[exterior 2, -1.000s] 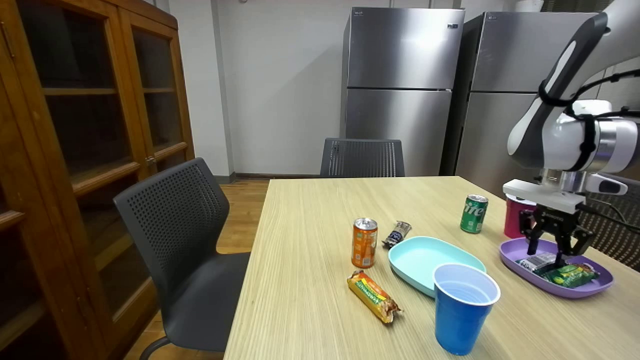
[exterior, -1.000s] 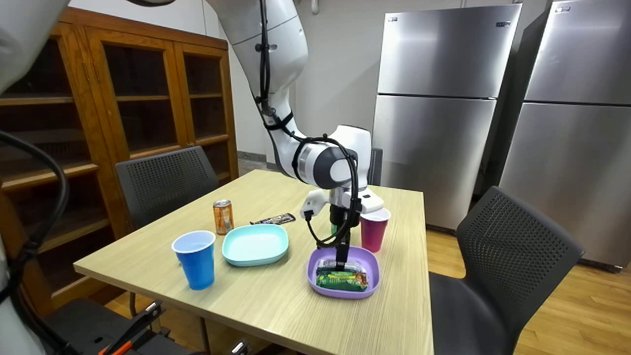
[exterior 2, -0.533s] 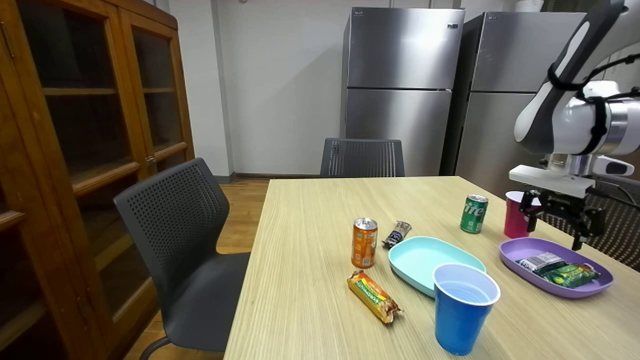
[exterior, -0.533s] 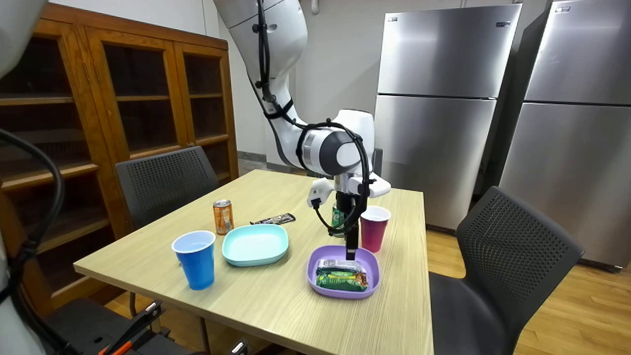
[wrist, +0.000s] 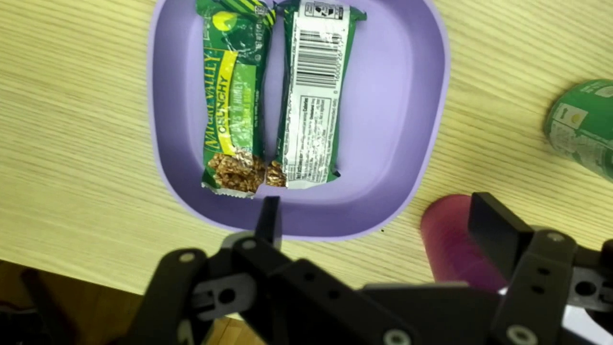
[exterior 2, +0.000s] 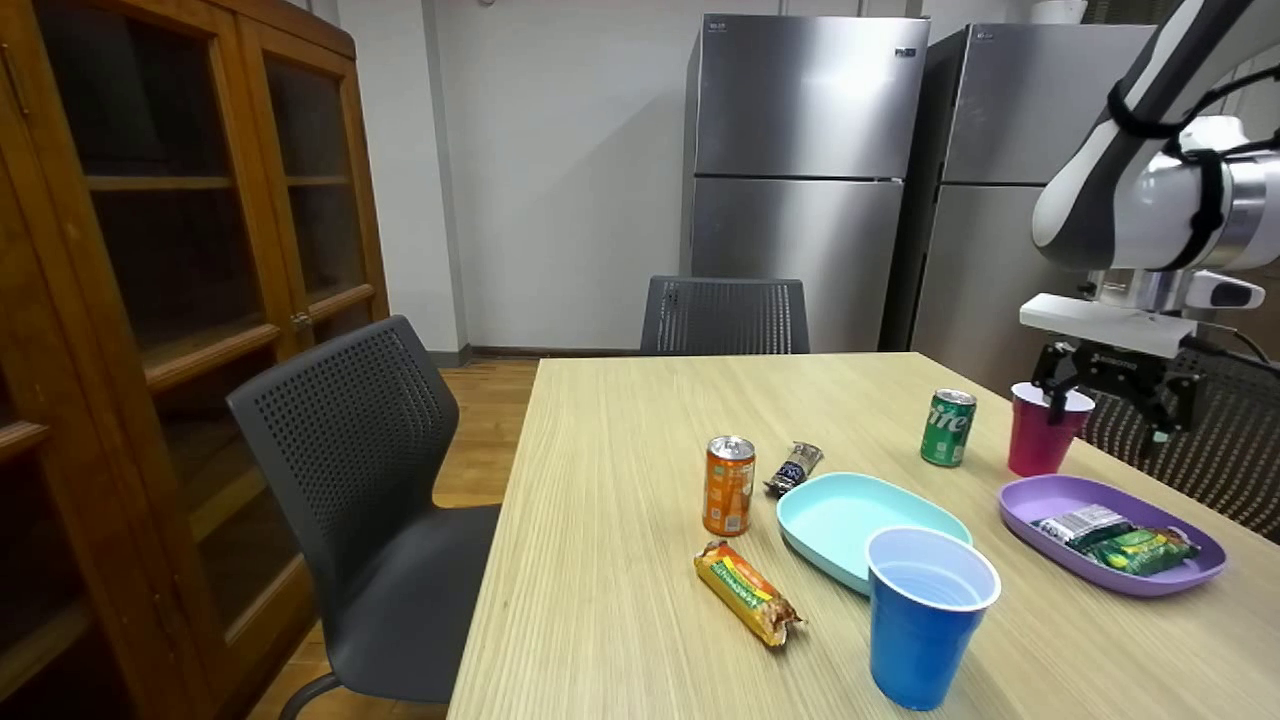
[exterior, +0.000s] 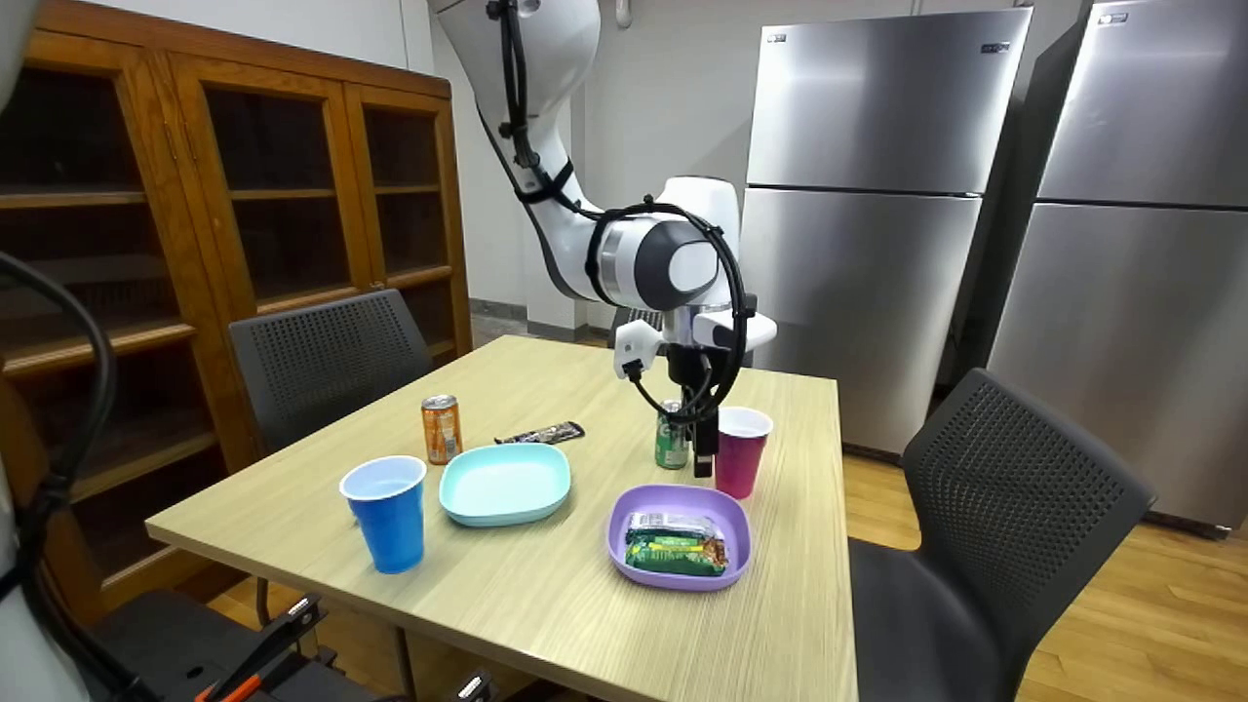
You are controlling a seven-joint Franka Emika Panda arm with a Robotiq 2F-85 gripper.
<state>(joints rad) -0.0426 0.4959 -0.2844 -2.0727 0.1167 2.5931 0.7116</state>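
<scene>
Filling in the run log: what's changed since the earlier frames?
The gripper rose out of the purple tray and opened wider; it now holds nothing. It may have let go of the silver-backed bar; no earlier grip is clearly visible. Unchanged: that bar and the green-fronted bar in the tray, aqua tray, blue cup, pink cup, orange can, green can.

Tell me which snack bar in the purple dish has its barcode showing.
The bar on the right in the wrist view: its pale back, with the barcode, faces up, while the other bar shows its green front.
</scene>
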